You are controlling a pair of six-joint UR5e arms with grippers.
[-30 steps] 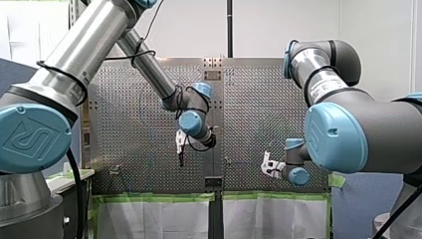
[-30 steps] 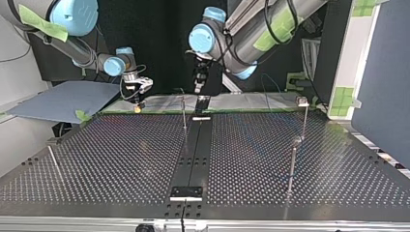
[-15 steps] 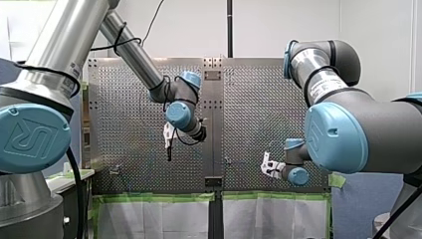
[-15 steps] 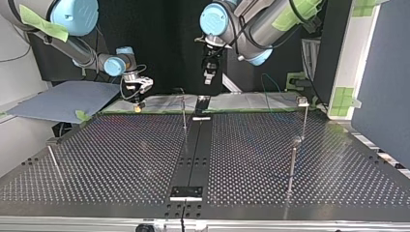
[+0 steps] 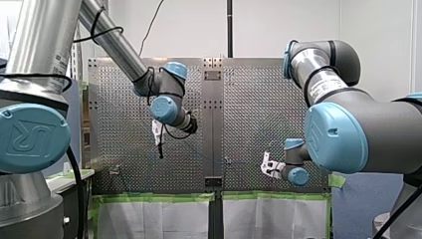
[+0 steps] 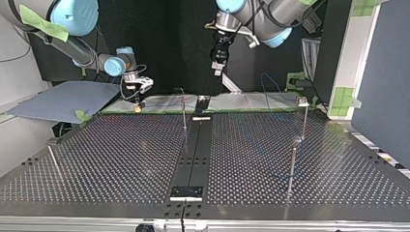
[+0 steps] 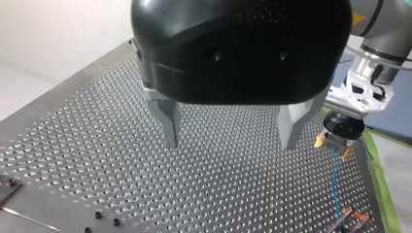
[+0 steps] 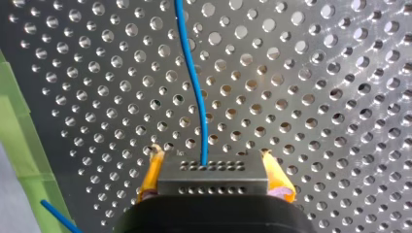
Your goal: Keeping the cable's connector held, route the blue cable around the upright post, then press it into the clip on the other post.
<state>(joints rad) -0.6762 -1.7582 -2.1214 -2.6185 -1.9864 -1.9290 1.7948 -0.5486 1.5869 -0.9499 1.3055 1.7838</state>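
Your right gripper (image 8: 212, 162) has its yellow pads (image 8: 278, 182) pressed onto the two ends of the connector (image 8: 214, 178), a small grey block with rows of holes. The blue cable (image 8: 193, 82) leaves the middle of that block and runs ahead of the gripper in a gentle wave over the perforated table (image 8: 316, 97). In the top view this gripper sits in the upper left of the frame, low over the table's far edge. Your left gripper (image 7: 231, 133) is spread wide with nothing between its metal fingers (image 7: 167, 124). It hangs high at the upper centre of the top view, well apart from the cable.

Treat the cable as light, thin and limp. It will likely sag, follow any pull and hold no shape, so it needs gentle tension to sit against a post. The connector looks hard and squarely gripped. The weak spot is probably where the thin cable enters the block, so pull along the cable rather than across it. For a second hold, take the bare cable a little ahead of the connector, not the block itself. So narrow a strand may slip between smooth metal fingers, so centre it before you close.

A thin upright post (image 6: 183, 116) stands at the middle of the top view, and a second post (image 6: 304, 121) with a small head (image 6: 303, 101) stands at the right. You cannot tell from here whether that head is the clip. The cable already runs from the connector to the middle post, so the routing looks under way.
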